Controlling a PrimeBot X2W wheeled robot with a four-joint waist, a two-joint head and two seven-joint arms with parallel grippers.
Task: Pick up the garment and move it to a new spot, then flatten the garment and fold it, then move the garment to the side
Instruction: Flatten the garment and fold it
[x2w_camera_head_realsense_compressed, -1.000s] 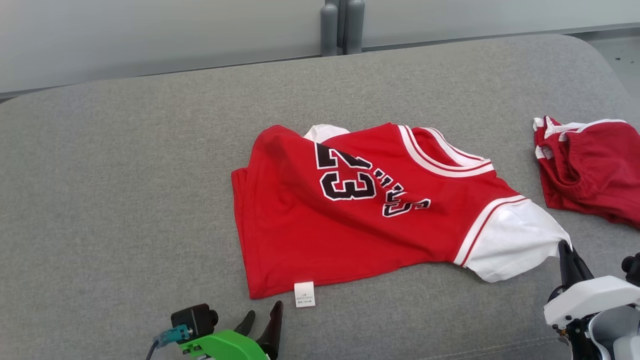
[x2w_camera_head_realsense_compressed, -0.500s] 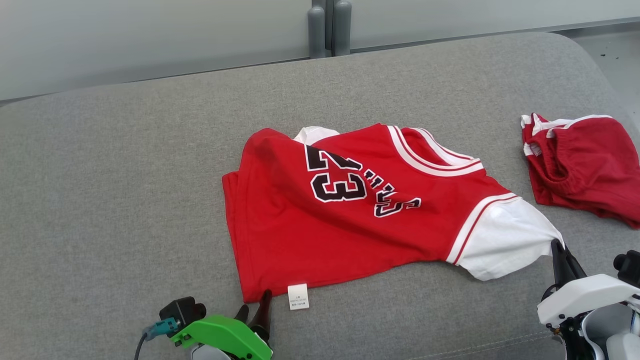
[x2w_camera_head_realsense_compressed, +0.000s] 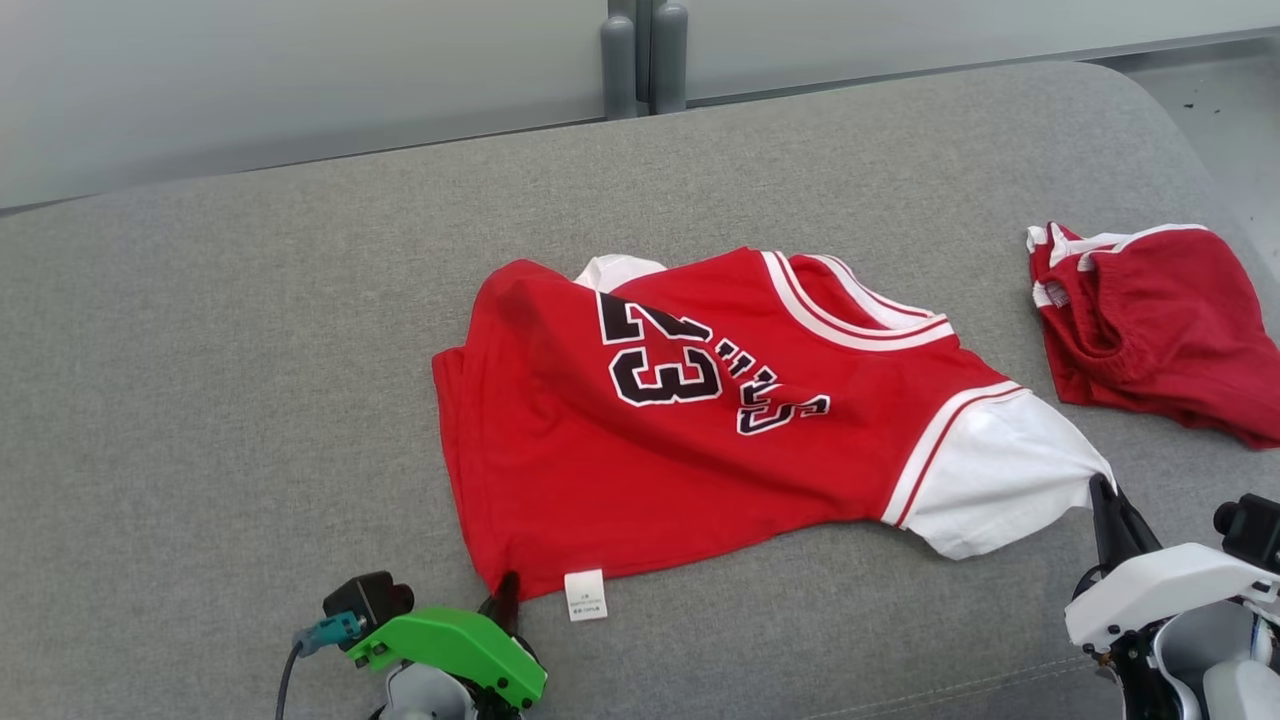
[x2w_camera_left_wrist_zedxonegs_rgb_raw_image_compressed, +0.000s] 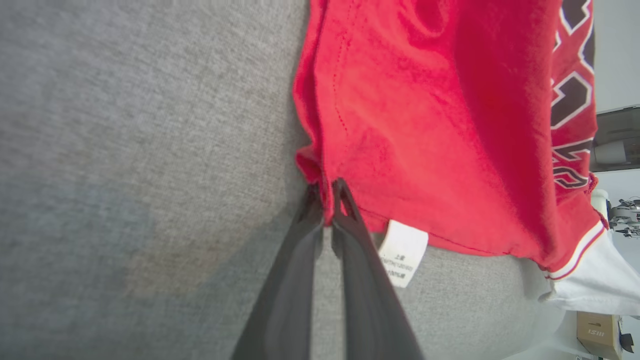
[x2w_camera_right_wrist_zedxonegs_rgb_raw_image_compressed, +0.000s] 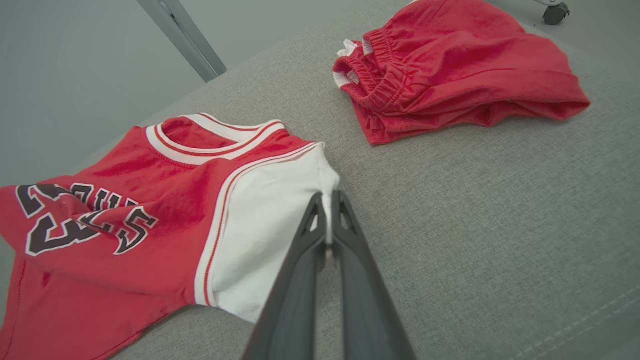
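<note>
Two pinch grips, set wide apart so I can lift it spread: my left gripper clamped on the seven-o'clock hem corner of the red, black-numbered fabric jersey lying central on the grey woven cushion, my right gripper likewise clamped on its four-o'clock white sleeve.

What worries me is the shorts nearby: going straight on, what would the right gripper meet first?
The sleeve that the right gripper pinches; past it, probably bare cushion. The shorts lie off that line.

Grey fabric surface — red jersey, red shorts well apart
</note>
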